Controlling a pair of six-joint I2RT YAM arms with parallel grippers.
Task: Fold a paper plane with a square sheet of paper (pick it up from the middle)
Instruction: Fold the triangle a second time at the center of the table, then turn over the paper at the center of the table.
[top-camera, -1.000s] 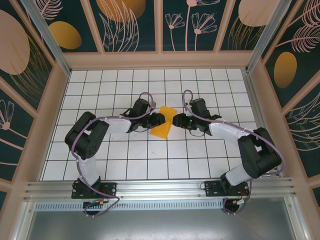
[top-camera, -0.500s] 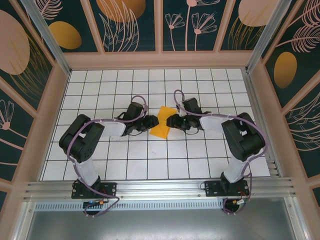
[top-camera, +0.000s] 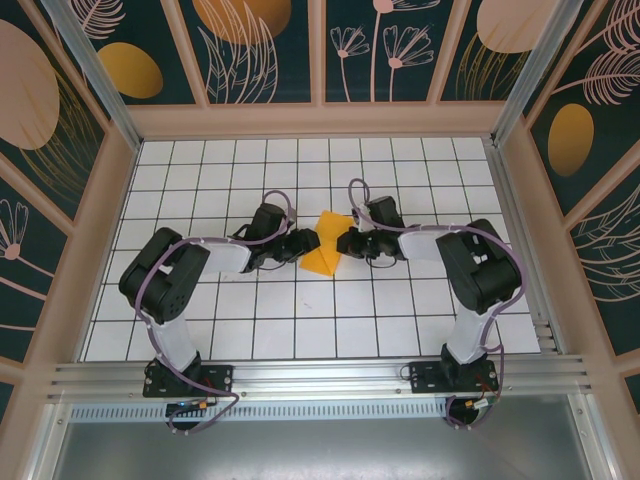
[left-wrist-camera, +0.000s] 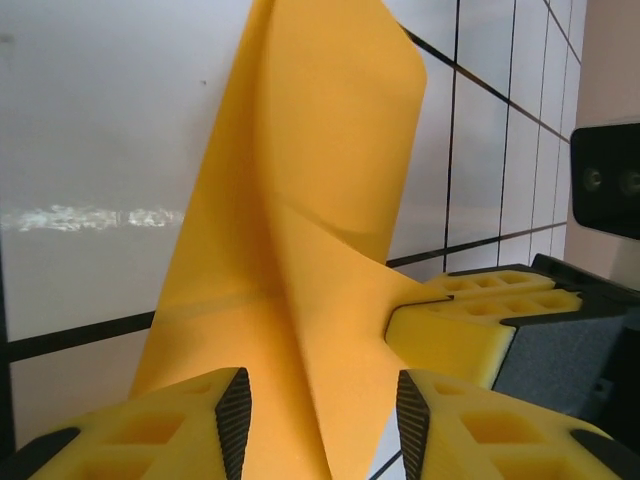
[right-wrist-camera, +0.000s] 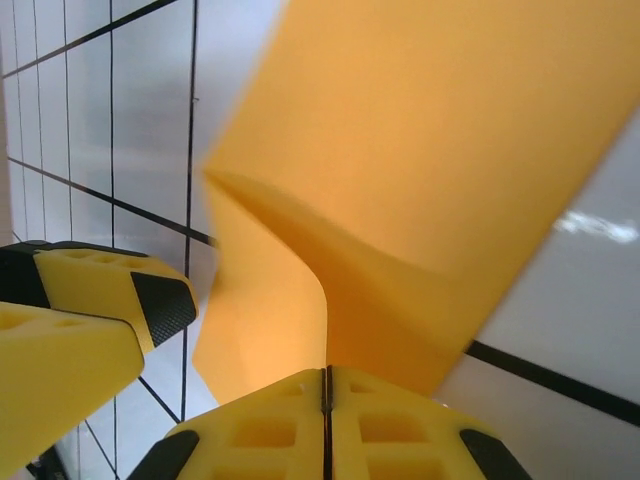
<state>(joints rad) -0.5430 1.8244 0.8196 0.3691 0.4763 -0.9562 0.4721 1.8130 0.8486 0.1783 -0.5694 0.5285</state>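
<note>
The square sheet of paper (top-camera: 325, 246) is a creased orange-yellow shape at the middle of the table, bent up along a fold (left-wrist-camera: 300, 200). My right gripper (top-camera: 343, 243) presses in from the right and is shut on a raised fold of the sheet (right-wrist-camera: 420, 150), its fingers meeting at the pinch (right-wrist-camera: 325, 375). My left gripper (top-camera: 308, 243) comes from the left and stands open (left-wrist-camera: 320, 410), with the sheet's near part lying between its yellow fingers. The right gripper's fingers (left-wrist-camera: 470, 310) show in the left wrist view, pressed to the paper's edge.
The white gridded table (top-camera: 250, 320) is walled by a wooden frame (top-camera: 320, 120) with patterned panels behind it. A metal rail (top-camera: 320, 375) runs along the near edge by the arm bases.
The right gripper has closed on the paper from the right side. The right arm's elbow has swung inward. The paper has gone from a flat folded strip to a bent, pinched shape.
</note>
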